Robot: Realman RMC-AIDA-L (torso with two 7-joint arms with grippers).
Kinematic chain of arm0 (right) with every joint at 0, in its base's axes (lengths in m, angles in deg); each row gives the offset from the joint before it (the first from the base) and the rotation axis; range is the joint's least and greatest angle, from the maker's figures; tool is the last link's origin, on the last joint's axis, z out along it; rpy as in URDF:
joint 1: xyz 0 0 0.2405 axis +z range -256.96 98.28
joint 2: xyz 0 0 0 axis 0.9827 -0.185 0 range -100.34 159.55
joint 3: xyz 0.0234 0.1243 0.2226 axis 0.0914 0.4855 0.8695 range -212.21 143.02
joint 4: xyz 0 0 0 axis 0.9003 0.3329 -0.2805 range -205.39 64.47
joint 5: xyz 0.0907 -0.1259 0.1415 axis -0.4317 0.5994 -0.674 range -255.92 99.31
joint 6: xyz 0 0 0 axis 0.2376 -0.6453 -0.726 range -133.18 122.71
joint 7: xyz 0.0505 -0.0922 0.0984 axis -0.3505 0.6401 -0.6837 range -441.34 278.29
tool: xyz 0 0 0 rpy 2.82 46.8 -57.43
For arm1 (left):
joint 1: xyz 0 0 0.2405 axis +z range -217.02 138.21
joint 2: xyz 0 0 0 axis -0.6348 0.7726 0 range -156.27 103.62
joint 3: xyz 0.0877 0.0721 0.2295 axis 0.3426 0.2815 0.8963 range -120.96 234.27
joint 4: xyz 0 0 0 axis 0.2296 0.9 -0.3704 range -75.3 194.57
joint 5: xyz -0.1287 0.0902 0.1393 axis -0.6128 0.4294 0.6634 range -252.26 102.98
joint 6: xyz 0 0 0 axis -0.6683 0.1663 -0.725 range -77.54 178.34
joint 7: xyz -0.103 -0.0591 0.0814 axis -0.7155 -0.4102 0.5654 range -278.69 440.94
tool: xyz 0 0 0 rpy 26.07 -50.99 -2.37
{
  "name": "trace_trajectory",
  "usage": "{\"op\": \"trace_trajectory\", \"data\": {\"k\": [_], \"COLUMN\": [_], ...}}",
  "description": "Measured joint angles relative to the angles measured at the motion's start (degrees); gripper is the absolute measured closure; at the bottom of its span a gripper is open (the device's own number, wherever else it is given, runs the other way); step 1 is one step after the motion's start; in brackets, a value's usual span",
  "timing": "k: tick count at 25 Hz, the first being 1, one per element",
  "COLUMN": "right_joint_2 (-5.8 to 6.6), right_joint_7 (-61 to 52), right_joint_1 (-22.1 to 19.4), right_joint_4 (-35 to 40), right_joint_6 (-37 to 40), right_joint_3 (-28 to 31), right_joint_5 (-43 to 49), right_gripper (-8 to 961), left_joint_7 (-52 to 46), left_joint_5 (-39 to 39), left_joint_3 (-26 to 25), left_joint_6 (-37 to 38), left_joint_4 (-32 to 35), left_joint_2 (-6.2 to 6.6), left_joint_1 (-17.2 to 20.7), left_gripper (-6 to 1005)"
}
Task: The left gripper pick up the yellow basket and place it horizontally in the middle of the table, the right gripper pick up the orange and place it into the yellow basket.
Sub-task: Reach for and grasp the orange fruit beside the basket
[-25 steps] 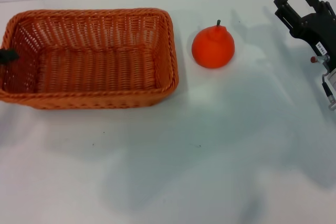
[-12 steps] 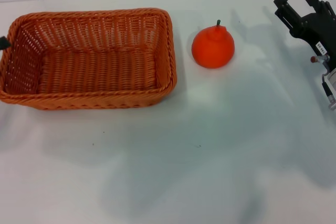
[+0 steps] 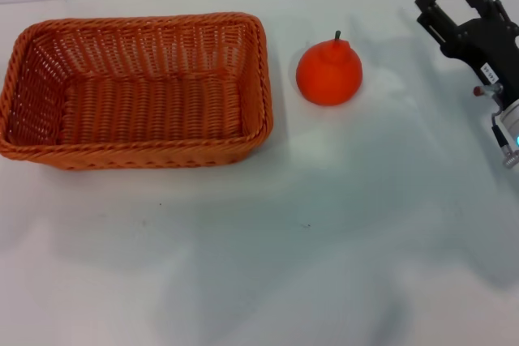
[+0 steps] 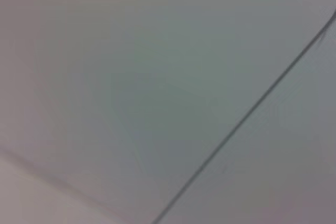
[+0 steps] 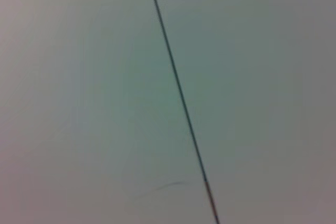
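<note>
Orange (image 3: 328, 74): small round fruit, bright orange, bumpy raised crown with a short dark green stem; stands upright on the table (image 3: 324, 241), just beside the basket's right end, not touching it.

Yellow basket (image 3: 134, 91): rectangular woven wicker, orange-brown (despite the name), braided rim, sloped sides; lies lengthwise across the left half of the table, nothing inside it.

Right gripper (image 3: 458, 7): black, two fingers spread apart with nothing between them; at the table's far right edge, well apart from the orange, fingers pointing away from the robot. One small white label on its body (writing too small to read); a small red fitting and a silver-grey wrist with a blue light below it.

Left gripper: not seen in any view.

Table: plain white, matte, faint soft shadows and a few tiny specks. Pale panelled wall with thin dark seams runs behind it.

Wrist views: each shows only a pale blurred surface crossed by one thin dark line.
</note>
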Motion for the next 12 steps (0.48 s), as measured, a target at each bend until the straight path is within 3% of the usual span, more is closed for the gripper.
{"op": "trace_trajectory", "data": {"k": [9, 12], "right_joint_2": [0.17, 0.19], "right_joint_7": [-4.91, -7.25], "right_joint_1": [1.63, 2.66], "right_joint_4": [0.53, 0.59], "right_joint_6": [-1.62, -4.1], "right_joint_3": [-3.26, -3.32], "right_joint_5": [5.48, 8.87], "right_gripper": [37, 37], "left_joint_7": [18.91, 22.78], "left_joint_5": [-18.19, -20.51], "left_joint_3": [-0.75, -0.75], "left_joint_6": [5.51, 7.09], "left_joint_4": [-9.1, -10.89], "left_joint_2": [0.0, -0.02], "left_joint_1": [0.7, 0.63], "left_gripper": [194, 195]}}
